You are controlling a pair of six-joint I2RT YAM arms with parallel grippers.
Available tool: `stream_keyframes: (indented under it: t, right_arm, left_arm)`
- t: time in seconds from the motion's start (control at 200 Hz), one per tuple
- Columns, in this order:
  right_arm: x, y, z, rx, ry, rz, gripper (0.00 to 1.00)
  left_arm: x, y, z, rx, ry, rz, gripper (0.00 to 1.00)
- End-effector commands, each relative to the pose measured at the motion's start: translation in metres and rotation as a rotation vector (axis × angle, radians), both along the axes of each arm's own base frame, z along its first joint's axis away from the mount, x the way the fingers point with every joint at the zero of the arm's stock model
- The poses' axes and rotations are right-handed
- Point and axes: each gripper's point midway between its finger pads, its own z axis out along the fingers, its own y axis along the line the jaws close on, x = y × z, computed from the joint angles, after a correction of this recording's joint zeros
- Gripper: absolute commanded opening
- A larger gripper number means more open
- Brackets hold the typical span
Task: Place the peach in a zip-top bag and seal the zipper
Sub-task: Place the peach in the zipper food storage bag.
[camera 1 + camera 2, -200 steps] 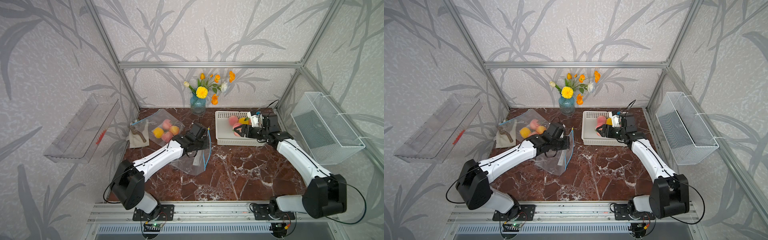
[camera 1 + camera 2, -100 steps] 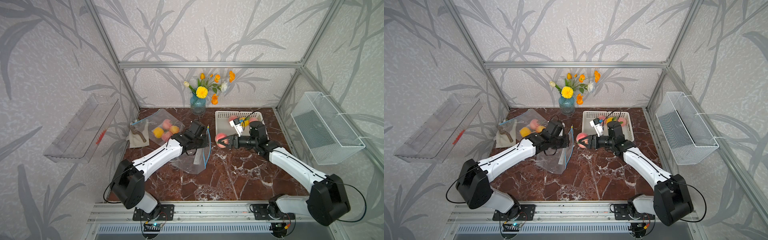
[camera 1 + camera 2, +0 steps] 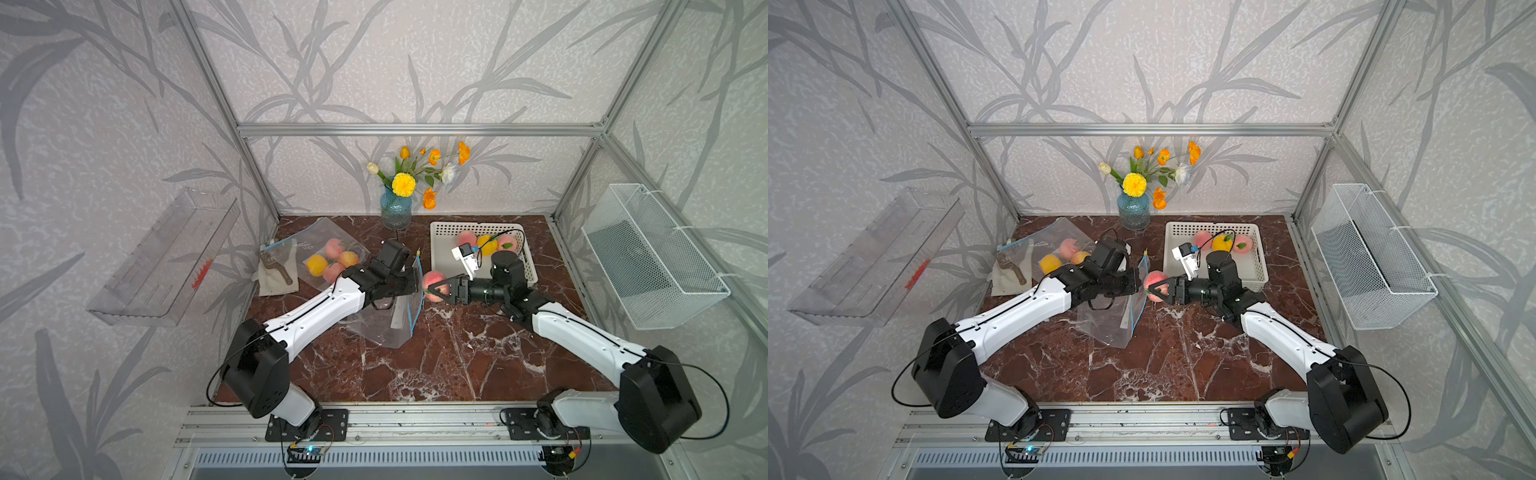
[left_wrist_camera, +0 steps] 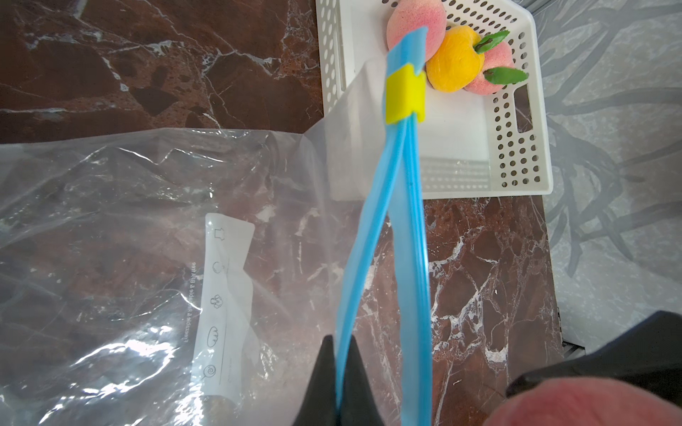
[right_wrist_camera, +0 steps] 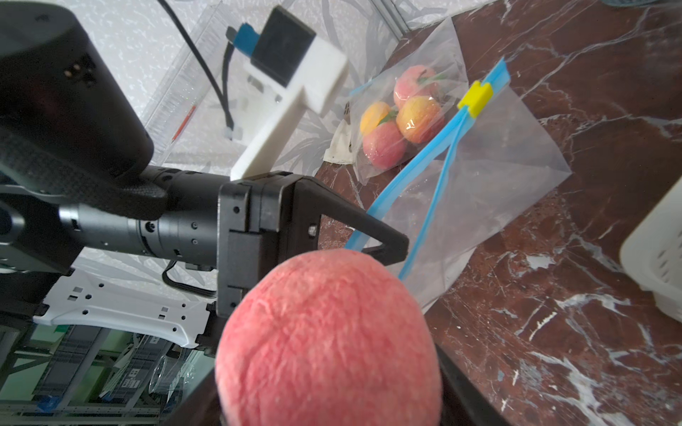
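Both of my grippers are busy. My left gripper (image 4: 341, 372) is pinched tight on one blue zipper strip (image 4: 372, 239) of the zip-top bag (image 3: 386, 324) and holds that lip up off the marble table (image 3: 457, 353), while the bag's lower end sags onto the stone. The two strips part from the yellow slider (image 4: 404, 96), which sits at the far end of the zipper, so the mouth stands open in a narrow wedge.

My right gripper (image 3: 438, 286) has its jaws spread wide around the peach (image 3: 432, 280), gripping it on both sides and carrying it clear of the table. The peach hangs just beside the open mouth, between the bag and the white basket (image 3: 440, 249). In both top views it looks close to brushing the blue edge, though I cannot tell whether it touches.

Three more fruits lie at the back of the basket. A second bag (image 3: 328, 253) with fruit inside lies flat near the far left corner.
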Motion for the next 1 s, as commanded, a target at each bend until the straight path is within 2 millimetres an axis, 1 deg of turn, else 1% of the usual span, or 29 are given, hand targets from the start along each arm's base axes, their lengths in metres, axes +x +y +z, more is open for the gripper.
stream_keyframes:
  t: [0.0,0.205,0.355,0.475,0.575,0.665,0.765,0.855,0.995]
  right_arm:
    - [-0.003,0.005,0.015,0.054,-0.047,0.020,0.61]
    - [-0.003,0.015,0.010,0.044,-0.015,0.053,0.61]
    - [0.000,0.021,0.005,0.026,0.004,0.041,0.61]
    - [0.005,0.021,-0.006,-0.050,0.022,0.006,0.60]
    - [0.009,0.014,-0.020,-0.142,0.029,-0.044,0.59]
    - [0.019,0.002,-0.034,-0.216,0.071,-0.142,0.59]
    - [0.026,-0.010,-0.042,-0.282,0.122,-0.232,0.58]
    - [0.027,-0.011,-0.040,-0.309,0.132,-0.250,0.59]
    - [0.024,-0.001,-0.022,-0.248,0.127,-0.212,0.59]
  left_arm:
    - [0.006,-0.002,0.015,-0.017,-0.036,-0.002,0.00]
    - [0.005,-0.002,0.019,-0.029,-0.041,-0.004,0.00]
    - [0.004,-0.003,0.020,-0.036,-0.040,-0.010,0.00]
    - [0.002,-0.002,0.024,-0.040,-0.049,-0.010,0.00]
    - [0.002,0.000,0.028,-0.042,-0.062,-0.009,0.00]
    - [0.002,0.001,0.031,-0.038,-0.073,-0.009,0.00]
    - [0.003,0.002,0.032,-0.037,-0.080,-0.005,0.00]
    - [0.003,0.000,0.032,-0.042,-0.078,-0.012,0.00]
    - [0.005,-0.001,0.022,-0.028,-0.063,-0.012,0.00]
